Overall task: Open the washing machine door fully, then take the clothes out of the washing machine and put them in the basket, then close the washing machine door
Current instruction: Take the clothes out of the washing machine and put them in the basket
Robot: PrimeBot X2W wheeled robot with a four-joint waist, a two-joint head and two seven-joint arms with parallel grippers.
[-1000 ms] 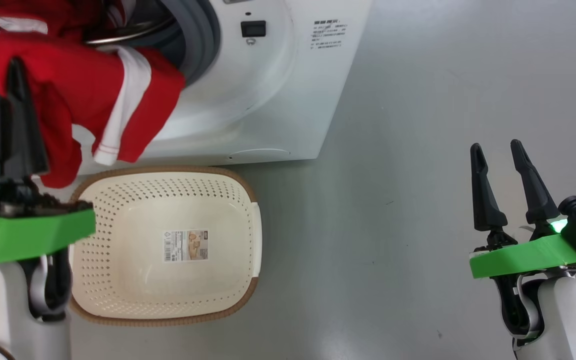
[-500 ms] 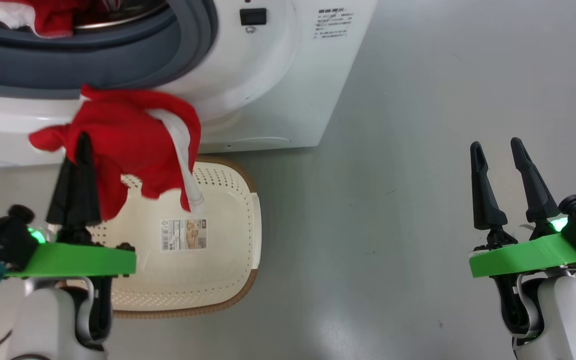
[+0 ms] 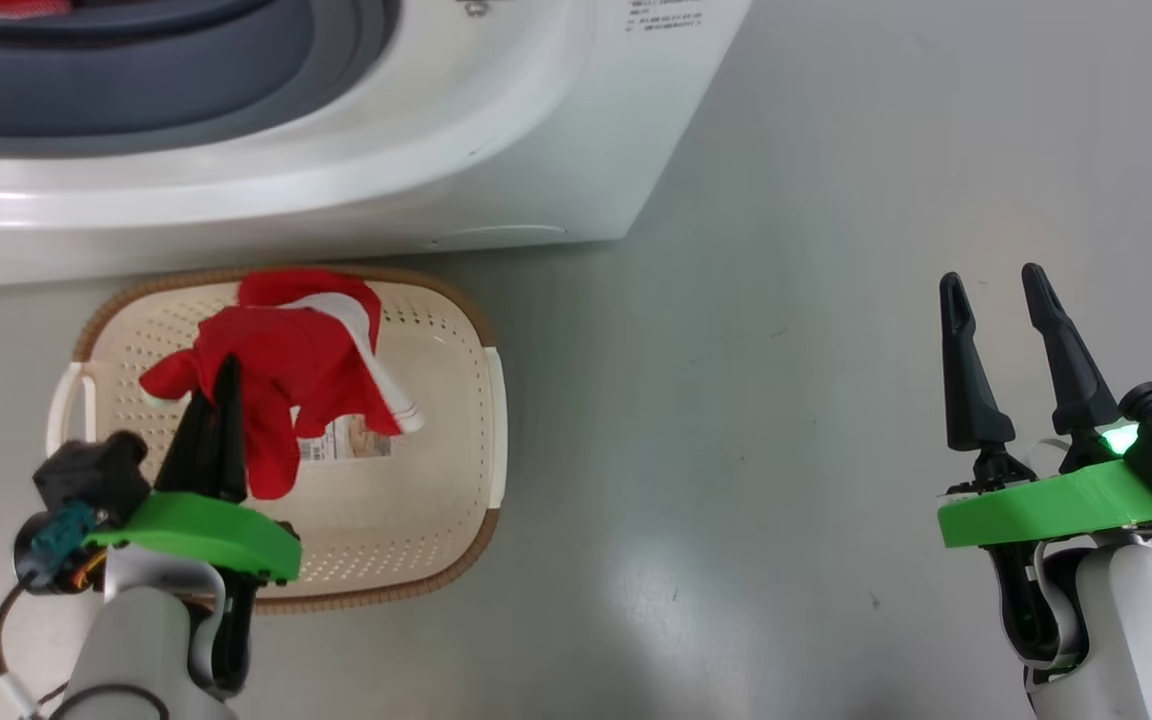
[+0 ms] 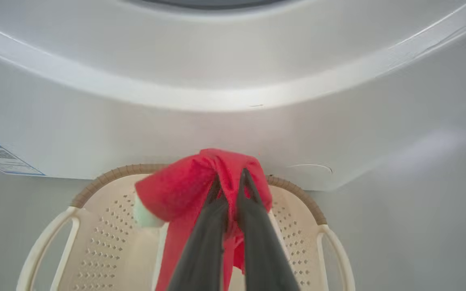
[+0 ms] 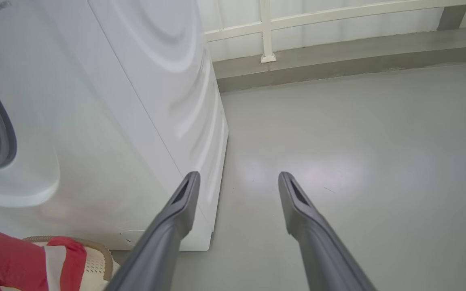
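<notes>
My left gripper (image 3: 226,372) is shut on a red garment with white trim (image 3: 288,362) and holds it over the cream basket (image 3: 492,400). In the left wrist view the gripper (image 4: 229,176) pinches the red cloth (image 4: 184,190) above the basket's brown rim (image 4: 95,184). The white washing machine (image 3: 496,130) stands just behind the basket, and more red clothes (image 3: 11,7) lie inside its grey gasket. My right gripper (image 3: 991,282) hangs open and empty at the right, well apart from the basket. The washing machine door is out of view.
Grey floor (image 3: 786,400) spreads to the right of the machine and basket. The right wrist view shows the machine's side panel (image 5: 168,81), the open right gripper (image 5: 238,176) and a white railing on a low ledge (image 5: 265,56) at the back.
The head camera has tilted down. My left gripper has carried the red garment from the drum mouth down over the basket. The right arm has sunk a little.
</notes>
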